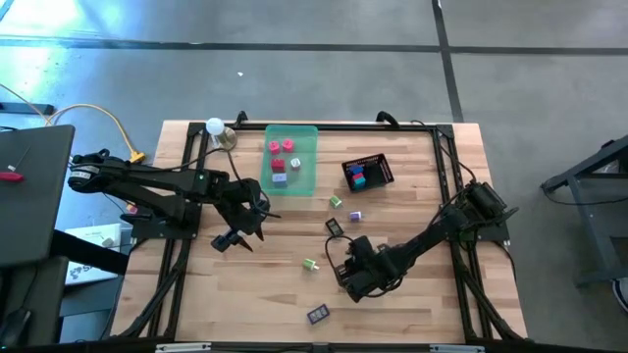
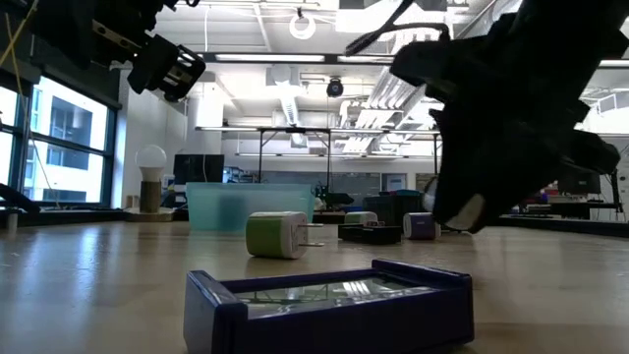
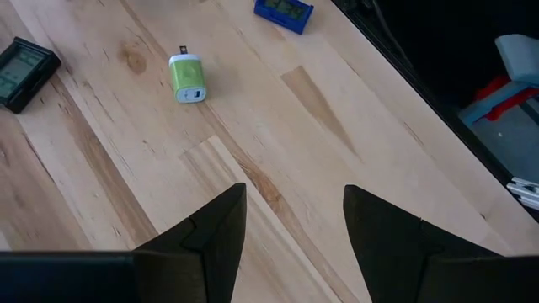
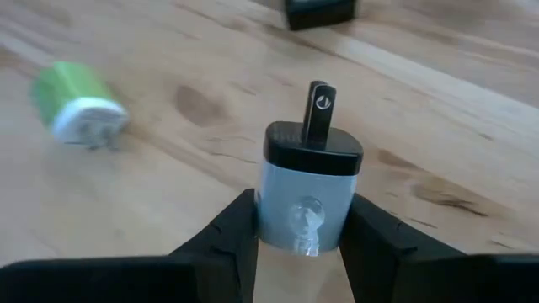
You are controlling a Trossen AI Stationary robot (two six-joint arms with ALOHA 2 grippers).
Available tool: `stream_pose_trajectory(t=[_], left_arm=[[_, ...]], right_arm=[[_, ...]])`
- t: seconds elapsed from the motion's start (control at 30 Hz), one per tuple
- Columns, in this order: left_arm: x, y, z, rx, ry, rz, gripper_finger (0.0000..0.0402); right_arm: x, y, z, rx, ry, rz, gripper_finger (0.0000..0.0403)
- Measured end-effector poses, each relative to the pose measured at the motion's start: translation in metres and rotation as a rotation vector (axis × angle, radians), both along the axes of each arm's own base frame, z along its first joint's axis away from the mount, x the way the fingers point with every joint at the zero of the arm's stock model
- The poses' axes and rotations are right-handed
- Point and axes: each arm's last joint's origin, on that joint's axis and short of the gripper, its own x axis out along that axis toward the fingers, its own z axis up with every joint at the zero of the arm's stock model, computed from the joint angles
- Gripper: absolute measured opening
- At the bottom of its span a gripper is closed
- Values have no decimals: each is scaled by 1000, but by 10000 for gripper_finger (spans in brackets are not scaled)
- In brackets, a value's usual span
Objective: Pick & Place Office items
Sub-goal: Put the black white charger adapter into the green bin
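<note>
My right gripper (image 4: 303,220) is shut on a small pale grey plug block (image 4: 303,198) with a black cap and a prong, low over the table's near middle (image 1: 355,279). My left gripper (image 3: 295,223) hangs open and empty above the table's left middle (image 1: 240,238). Loose office items lie flat on the wood. They are a green-and-white block (image 1: 310,264), a blue piece (image 1: 318,314), a black piece (image 1: 334,226), a lavender one (image 1: 355,215) and a green one (image 1: 336,201). My right gripper pinches the pale grey block by two opposite sides (image 4: 268,210) between its two fingers, at the end away from the black cap. The fingers slant down from the table's right. The cap and prong (image 4: 318,109) point away from the fingers. Whether the block touches the table, I cannot tell.
A translucent green tray (image 1: 306,176) holding pink, red and other pieces stands at the far middle. To its right is a black mesh basket (image 1: 385,169) with blue and red pieces. A lamp bulb (image 1: 214,127) stands at the far left. Black frame rails border the table.
</note>
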Motion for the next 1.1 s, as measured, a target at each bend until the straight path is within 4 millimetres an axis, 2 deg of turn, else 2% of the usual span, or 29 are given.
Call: stream_pose_trajectory(t=[0.43, 0.57, 0.73, 0.93, 1.1], left_arm=[[5, 0, 4, -3, -71, 0, 193], [7, 0, 6, -4, -98, -1, 193], [8, -5, 7, -36, -84, 18, 193], [10, -18, 9, -19, -112, 41, 193], [23, -43, 11, 6, -240, -3, 193]], right_arm=[[21, 10, 10, -18, -203, 158, 120], [24, 11, 13, -73, -245, 191, 120], [28, 19, 19, -214, -310, 313, 120], [28, 20, 29, -320, -309, 428, 120], [25, 20, 43, -363, -315, 504, 120]])
